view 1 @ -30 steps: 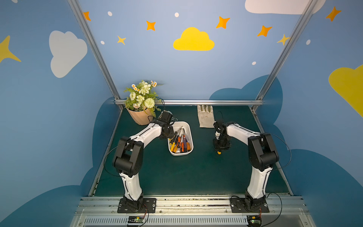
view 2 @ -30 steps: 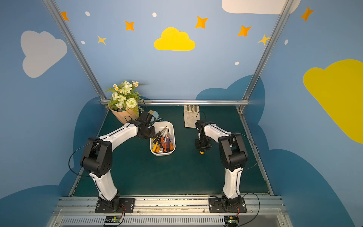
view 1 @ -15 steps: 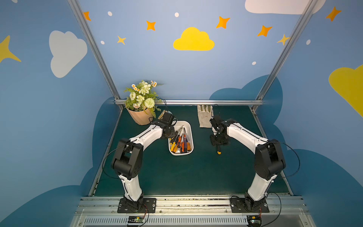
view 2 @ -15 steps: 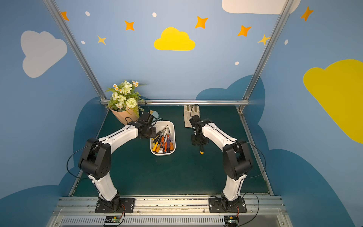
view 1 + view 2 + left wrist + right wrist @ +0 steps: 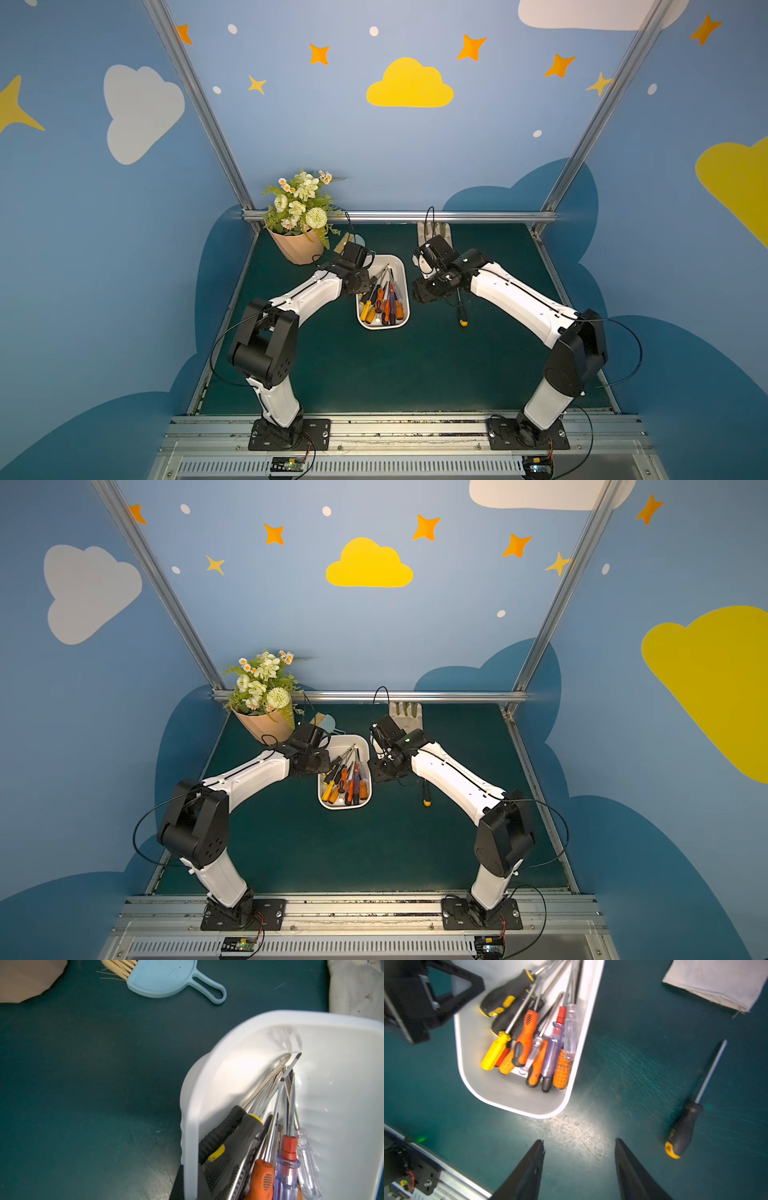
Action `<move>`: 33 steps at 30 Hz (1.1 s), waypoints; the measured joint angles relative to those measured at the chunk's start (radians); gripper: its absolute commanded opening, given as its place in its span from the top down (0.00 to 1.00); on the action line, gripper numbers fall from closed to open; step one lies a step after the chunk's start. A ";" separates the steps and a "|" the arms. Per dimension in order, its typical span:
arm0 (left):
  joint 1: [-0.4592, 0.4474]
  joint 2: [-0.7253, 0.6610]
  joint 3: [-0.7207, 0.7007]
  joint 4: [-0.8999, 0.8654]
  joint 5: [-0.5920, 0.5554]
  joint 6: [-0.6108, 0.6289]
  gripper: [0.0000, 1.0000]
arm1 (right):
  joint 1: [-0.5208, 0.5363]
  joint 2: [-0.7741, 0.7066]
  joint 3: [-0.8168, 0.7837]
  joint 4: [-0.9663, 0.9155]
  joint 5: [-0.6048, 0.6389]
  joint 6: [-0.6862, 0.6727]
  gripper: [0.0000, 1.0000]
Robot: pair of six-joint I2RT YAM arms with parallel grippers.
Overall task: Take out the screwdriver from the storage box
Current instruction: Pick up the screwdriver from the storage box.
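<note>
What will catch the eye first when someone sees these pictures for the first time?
The white storage box in the middle of the green table, full of bright orange and yellow screwdrivers, is gripped at its rim by the left pincer. Beside it, toward the right arm, one black-and-yellow screwdriver lies alone on the table, near the open, empty right pincer.

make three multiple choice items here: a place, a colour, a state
1. Where does the black, yellow-capped screwdriver lie? A on the mat beside the storage box; B on the glove; C in the flower pot.
2. What colour is the hand brush's body? A red; B light blue; C black.
3. How is the right tool? A shut on a screwdriver; B shut on the glove; C open, empty.
1 A: it lies on bare mat outside the box. 2 B: pale blue in the left wrist view. 3 C: fingers apart, nothing between.
</note>
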 measured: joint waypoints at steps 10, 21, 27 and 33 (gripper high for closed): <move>0.000 0.000 0.000 0.000 0.003 -0.006 0.98 | 0.032 0.201 0.124 0.064 -0.070 0.050 0.51; 0.000 0.000 0.000 0.000 0.006 -0.007 0.98 | 0.035 0.391 0.225 0.070 -0.103 0.095 0.58; 0.000 0.000 0.000 0.000 0.007 -0.007 0.98 | 0.033 0.457 0.262 0.070 -0.106 0.122 0.58; 0.001 0.000 0.000 -0.002 0.007 -0.007 0.98 | 0.031 0.504 0.319 0.062 -0.113 0.140 0.66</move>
